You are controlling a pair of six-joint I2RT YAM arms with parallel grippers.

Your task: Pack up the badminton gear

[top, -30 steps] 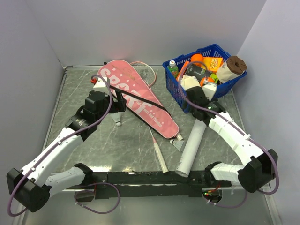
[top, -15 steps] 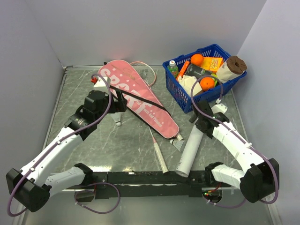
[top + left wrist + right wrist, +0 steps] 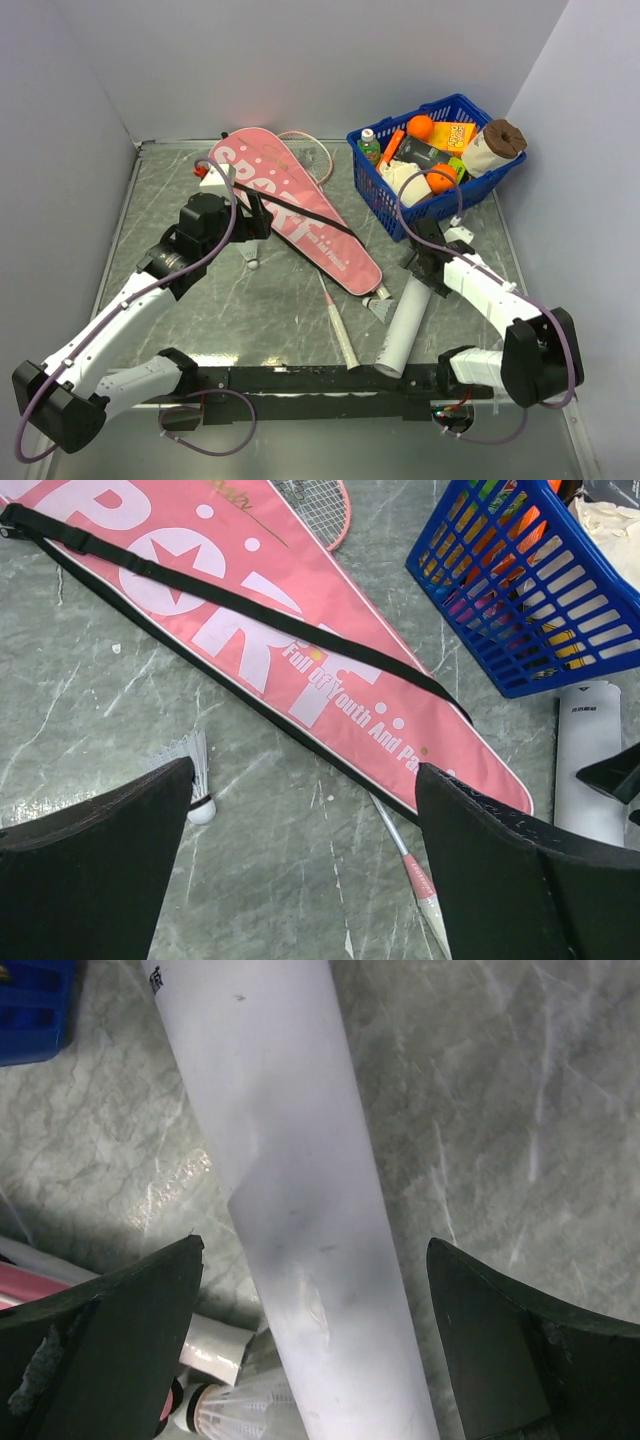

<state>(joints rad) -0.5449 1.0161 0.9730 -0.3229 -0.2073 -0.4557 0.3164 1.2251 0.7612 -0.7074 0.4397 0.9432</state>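
Observation:
The pink bag (image 3: 290, 215) lettered "SPORT" lies flat at the back left, its black strap (image 3: 250, 610) across it. A pink racket head (image 3: 312, 152) sticks out behind the bag, and a white racket handle (image 3: 340, 325) lies in front of it. One white shuttlecock (image 3: 195, 780) sits beside my left gripper (image 3: 305, 770), which hovers open over the bag's near edge. My right gripper (image 3: 315, 1245) is open and straddles the long white tube (image 3: 290, 1180), with a gap on each side. A second shuttlecock (image 3: 240, 1410) lies by the tube.
A blue basket (image 3: 385, 190) full of groceries stands at the back right, just beyond the tube's far end. Grey walls close off the left, back and right. The black base rail (image 3: 300, 378) runs along the near edge.
My right arm has pulled back from the blue basket and come down over the white tube. The left arm, bag and shuttlecocks have stayed put.

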